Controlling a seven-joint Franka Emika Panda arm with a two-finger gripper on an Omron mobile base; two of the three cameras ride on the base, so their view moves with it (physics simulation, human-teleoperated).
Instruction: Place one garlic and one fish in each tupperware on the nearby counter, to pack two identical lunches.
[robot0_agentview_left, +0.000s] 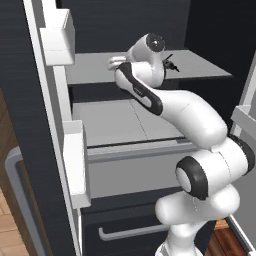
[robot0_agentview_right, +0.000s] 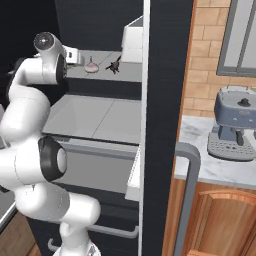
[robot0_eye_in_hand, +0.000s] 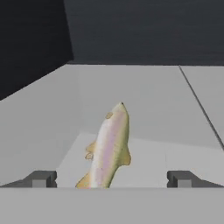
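So the fish (robot0_eye_in_hand: 107, 146) sits low-centre in the hand view, lying flat on the grey fridge shelf (robot0_eye_in_hand: 166, 113), head pointing up the frame. The gripper (robot0_eye_in_hand: 111, 179) is spread wide, one fingertip (robot0_eye_in_hand: 41, 178) either side of its tail, not touching it. Upper left of the right base view, a garlic (robot0_agentview_right: 92, 66) rests on that top shelf.

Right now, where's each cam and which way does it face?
Left base view: behind-left of the arm, facing the fridge's upper shelf; arm rises lower right.
Right base view: behind-right, same shelf with garlic, plus the counter; arm lower left.
Hand view: on the hand, along the open fingers at a fish.
Shared: both base views show arm and upper shelf.
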